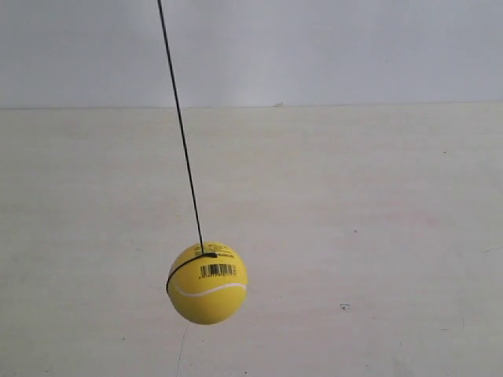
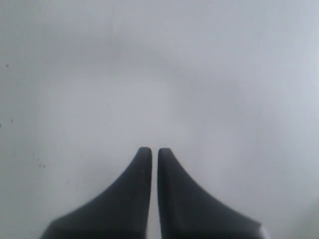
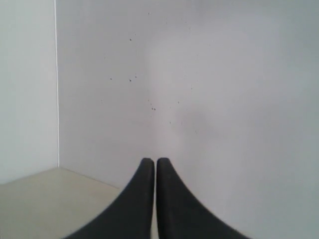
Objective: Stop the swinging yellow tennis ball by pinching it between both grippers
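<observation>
We judge the light, slick yellow tennis ball [image 1: 207,283] best pinched at opposite flanks; left gripper [image 2: 150,150] and right gripper [image 3: 150,160] sit clenched, empty.

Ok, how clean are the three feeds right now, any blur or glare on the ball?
Exterior view: the yellow tennis ball and its string are crisp, barcode bars readable, light even, no glare. Left wrist view: hazy throughout, the left gripper soft-edged, no ball. Right wrist view: wall specks distinct, the right gripper slightly blurred, no ball.
</observation>
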Tool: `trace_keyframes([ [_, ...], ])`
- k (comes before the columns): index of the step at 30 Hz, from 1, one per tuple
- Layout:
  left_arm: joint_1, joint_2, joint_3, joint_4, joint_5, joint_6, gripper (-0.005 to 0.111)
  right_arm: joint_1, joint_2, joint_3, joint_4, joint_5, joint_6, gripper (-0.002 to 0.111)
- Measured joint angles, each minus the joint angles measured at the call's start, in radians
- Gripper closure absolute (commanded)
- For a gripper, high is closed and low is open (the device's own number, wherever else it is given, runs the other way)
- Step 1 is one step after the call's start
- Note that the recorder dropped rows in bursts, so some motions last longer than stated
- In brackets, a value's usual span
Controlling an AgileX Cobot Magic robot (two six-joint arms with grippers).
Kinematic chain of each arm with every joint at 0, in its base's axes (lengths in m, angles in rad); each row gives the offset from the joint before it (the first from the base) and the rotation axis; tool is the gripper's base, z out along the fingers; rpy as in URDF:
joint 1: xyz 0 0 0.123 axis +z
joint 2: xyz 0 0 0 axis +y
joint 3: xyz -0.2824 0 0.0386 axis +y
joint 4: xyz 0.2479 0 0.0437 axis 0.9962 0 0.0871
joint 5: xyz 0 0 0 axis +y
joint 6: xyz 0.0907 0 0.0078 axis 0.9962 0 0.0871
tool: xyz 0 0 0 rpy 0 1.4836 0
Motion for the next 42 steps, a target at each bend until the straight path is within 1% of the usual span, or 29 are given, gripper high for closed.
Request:
trace_keyframes([
  [3,0.0,-0.053,0.0,0.0,-0.01,0.0,0.102,0.0,-0.027,0.0,0.0,0.0,0.006,0.108],
  [10,0.0,-0.062,0.0,0.0,-0.059,0.0,0.102,0.0,-0.041,0.0,0.0,0.0,0.008,0.108],
  [42,0.0,-0.062,0.0,-0.002,-0.059,0.0,0.102,0.0,-0.043,0.0,0.0,0.0,0.009,0.108],
])
